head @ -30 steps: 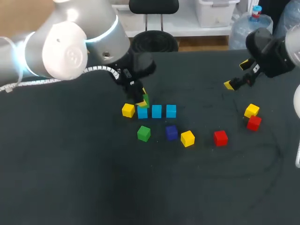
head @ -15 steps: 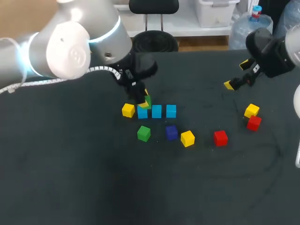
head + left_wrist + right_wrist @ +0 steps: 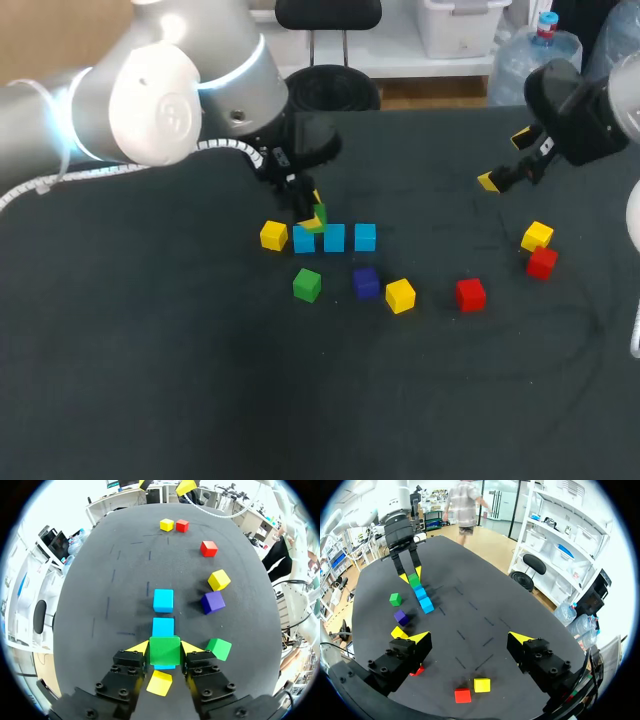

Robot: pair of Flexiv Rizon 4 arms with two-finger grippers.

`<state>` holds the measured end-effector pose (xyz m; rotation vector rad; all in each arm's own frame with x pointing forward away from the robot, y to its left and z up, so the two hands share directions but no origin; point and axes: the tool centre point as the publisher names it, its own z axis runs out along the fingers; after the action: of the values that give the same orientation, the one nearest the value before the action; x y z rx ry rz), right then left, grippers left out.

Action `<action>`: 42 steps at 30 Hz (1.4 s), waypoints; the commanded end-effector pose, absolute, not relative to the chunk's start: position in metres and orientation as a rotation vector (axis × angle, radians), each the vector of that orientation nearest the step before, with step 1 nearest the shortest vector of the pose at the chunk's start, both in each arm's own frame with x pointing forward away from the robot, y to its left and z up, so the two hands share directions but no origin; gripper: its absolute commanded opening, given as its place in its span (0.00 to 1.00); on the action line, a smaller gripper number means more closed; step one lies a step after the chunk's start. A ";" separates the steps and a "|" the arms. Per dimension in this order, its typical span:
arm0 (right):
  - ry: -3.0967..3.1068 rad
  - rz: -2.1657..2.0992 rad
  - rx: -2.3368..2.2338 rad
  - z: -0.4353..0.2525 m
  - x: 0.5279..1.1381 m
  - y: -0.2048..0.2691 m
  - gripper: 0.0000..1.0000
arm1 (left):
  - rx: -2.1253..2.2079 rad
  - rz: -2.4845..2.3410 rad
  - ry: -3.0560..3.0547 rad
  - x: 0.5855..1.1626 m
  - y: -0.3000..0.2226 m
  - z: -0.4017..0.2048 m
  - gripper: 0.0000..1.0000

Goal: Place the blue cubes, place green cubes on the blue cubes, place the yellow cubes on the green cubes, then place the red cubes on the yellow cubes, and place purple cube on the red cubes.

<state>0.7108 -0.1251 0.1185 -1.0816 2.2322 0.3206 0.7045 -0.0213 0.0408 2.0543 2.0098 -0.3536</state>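
Three blue cubes (image 3: 334, 237) lie in a row mid-table. My left gripper (image 3: 312, 214) is shut on a green cube (image 3: 164, 650) and holds it over the row's left end cube (image 3: 304, 241); whether the two touch I cannot tell. In the left wrist view that blue cube shows only as a sliver under the green one. A second green cube (image 3: 307, 285), a purple cube (image 3: 366, 283), a yellow cube (image 3: 400, 295) and a red cube (image 3: 470, 293) lie in front of the row. My right gripper (image 3: 505, 160) hangs open at the back right, holding nothing.
One yellow cube (image 3: 273, 235) sits just left of the blue row, under my left gripper in its wrist view. Another yellow cube (image 3: 536, 236) sits close beside a red cube (image 3: 542, 262) at the right, below my right gripper (image 3: 470, 637).
My left gripper has shifted a little to the right with the green cube, over the blue row. The right arm has kept still.
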 end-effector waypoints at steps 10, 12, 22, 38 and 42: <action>2.234 0.314 -1.078 0.119 0.710 -0.125 1.00 | 2.072 -0.369 2.016 0.710 -0.026 0.036 0.00; 2.234 0.314 -1.078 0.119 0.710 -0.125 1.00 | 2.072 -0.370 2.018 0.709 -0.027 0.036 0.00; 2.234 0.314 -1.078 0.119 0.710 -0.125 1.00 | 2.071 -0.374 2.028 0.708 -0.027 0.033 0.00; 2.234 0.314 -1.078 0.119 0.710 -0.125 1.00 | 2.073 -0.370 2.042 0.706 -0.024 0.030 0.00; 2.234 0.314 -1.078 0.119 0.710 -0.125 1.00 | 2.074 -0.368 2.042 0.707 -0.024 0.029 0.00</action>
<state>0.7108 -0.1251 0.1185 -1.0816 2.2322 0.3206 0.7044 -0.0233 0.0289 2.0687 2.0389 -0.3678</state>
